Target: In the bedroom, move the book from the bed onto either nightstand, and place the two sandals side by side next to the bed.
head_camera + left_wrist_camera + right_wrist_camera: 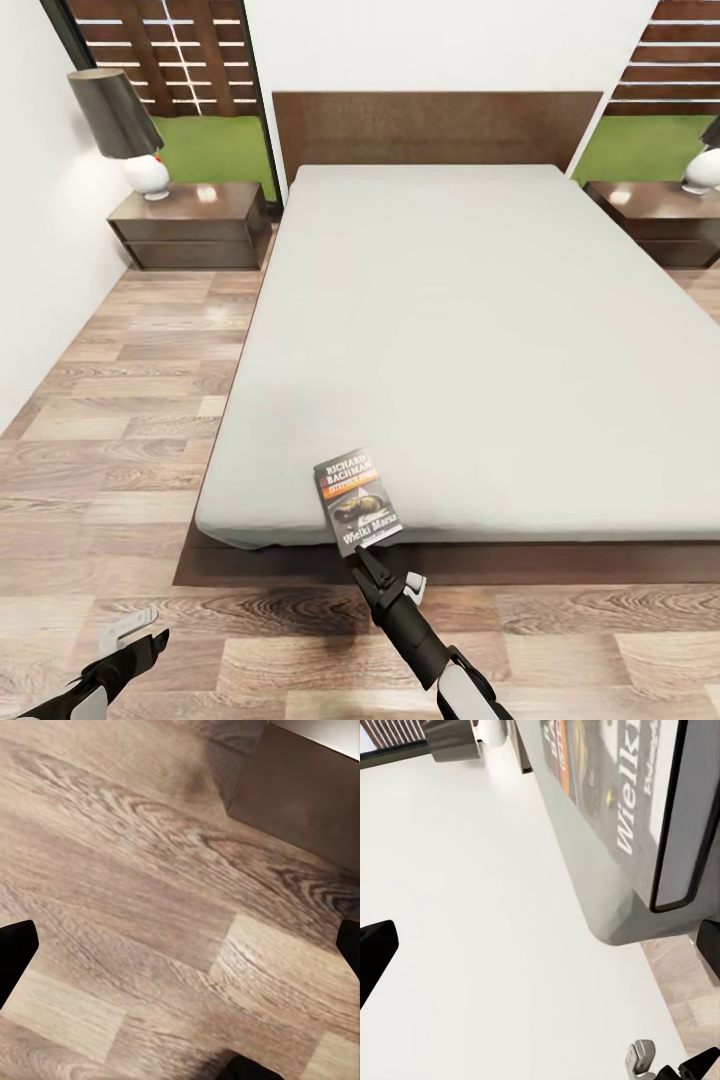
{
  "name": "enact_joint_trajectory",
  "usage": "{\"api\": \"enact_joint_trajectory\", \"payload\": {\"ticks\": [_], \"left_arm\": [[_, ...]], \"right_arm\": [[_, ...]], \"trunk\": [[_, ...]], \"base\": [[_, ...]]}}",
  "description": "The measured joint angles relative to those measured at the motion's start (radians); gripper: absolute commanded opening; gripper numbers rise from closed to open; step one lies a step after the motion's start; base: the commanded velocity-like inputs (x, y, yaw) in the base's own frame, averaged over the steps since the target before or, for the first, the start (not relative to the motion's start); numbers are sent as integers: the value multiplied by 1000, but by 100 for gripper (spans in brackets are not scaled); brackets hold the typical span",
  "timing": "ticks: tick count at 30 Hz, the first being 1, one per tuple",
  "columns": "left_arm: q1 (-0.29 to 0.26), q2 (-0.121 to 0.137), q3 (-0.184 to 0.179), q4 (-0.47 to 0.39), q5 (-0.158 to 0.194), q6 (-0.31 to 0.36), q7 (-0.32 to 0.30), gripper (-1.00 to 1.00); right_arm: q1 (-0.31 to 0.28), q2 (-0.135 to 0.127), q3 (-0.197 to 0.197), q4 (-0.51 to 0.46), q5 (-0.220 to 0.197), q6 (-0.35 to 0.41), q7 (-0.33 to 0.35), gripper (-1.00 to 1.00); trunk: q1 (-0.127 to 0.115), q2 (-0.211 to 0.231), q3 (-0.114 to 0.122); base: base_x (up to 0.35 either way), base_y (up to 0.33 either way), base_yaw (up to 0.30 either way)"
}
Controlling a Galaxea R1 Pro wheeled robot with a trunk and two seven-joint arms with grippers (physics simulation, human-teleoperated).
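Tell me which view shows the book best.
The head view: the whole book lies face up at the bed's foot edge, the right tool at it. The right wrist view shows part of its cover, close up.

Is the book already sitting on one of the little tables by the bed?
No, the book lies at the foot edge of the bed, far from the left nightstand.

A table lamp [125,125] with a dark conical shade and a round white base stands at the far left by the white wall [40,250]. Another white lamp base [703,170] shows at the far right edge. Behind them, windows show green grass [215,145] and a slatted brown fence [170,45].
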Motion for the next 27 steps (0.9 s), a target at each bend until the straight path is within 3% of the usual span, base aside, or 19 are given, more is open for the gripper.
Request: {"api": "enact_joint_trajectory", "payload": {"ticks": [17, 27], "left_arm": [[0, 0, 0, 0, 0, 0, 0, 100], [0, 0, 0, 0, 0, 0, 0, 100]], "right_arm": [[0, 0, 0, 0, 0, 0, 0, 100], [0, 0, 0, 0, 0, 0, 0, 100]], "trunk": [[65, -119, -53], [65, -119, -53]], "base": [[0, 0, 0], [69, -33, 0]]}}
